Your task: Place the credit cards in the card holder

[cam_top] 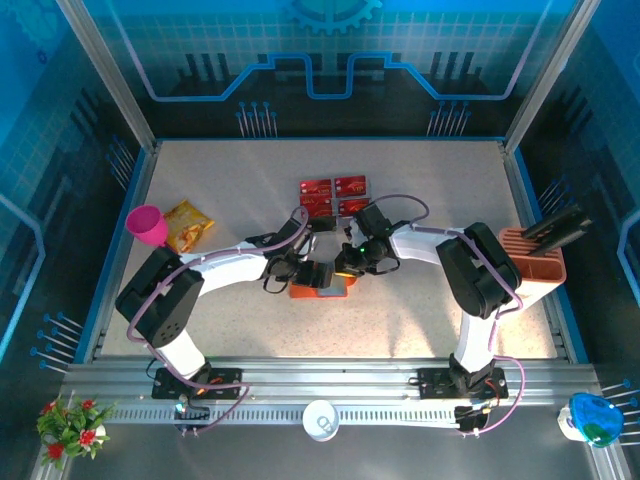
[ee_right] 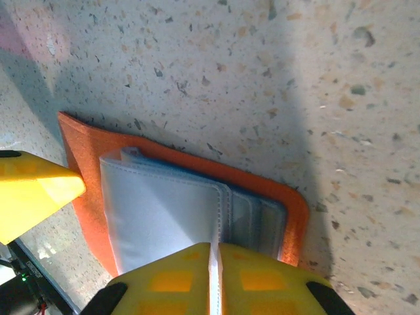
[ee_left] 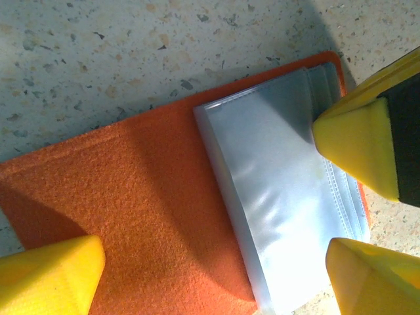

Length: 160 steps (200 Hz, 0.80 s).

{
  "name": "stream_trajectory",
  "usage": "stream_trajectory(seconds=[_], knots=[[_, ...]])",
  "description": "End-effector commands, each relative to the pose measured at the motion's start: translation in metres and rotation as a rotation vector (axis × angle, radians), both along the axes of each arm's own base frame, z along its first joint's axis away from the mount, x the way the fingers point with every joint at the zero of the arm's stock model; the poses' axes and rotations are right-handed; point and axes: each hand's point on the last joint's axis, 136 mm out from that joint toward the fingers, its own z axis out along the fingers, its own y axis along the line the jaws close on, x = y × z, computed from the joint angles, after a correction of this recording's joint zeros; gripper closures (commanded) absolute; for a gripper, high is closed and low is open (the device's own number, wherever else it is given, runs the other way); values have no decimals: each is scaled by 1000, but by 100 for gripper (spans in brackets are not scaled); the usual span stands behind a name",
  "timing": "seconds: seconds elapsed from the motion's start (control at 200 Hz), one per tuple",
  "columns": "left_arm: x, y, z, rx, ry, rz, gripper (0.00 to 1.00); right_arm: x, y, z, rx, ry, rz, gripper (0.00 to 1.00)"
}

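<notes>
Top view: the card holder [cam_top: 322,290] lies open on the table [cam_top: 220,170]; the credit cards [cam_top: 335,195] lie beyond it, apart. Left wrist view: the left fingers [ee_left: 52,279] stand spread wide, gripping nothing, with the card holder between them. Right wrist view: the right fingers [ee_right: 170,282] are closed on a clear pocket leaf [ee_right: 157,210] of the card holder.

Left gripper [ee_left: 210,281] stands spread wide, right gripper [ee_right: 214,275] pinched closed, both pointing down, close together.
</notes>
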Motion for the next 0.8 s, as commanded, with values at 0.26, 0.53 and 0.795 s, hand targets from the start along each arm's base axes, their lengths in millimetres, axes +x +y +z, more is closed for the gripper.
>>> stream_trajectory(seconds=[0.26,0.53,0.795], knots=[[-8,14,-27,88,42,-6,25,1,11,1,43,25,-7,87],[-12,16,-34,97,61,-13,38,12,9,21,68,-18,-43,68],[-15,16,-37,97,65,-16,42,15,1,24,67,-30,-65,56]])
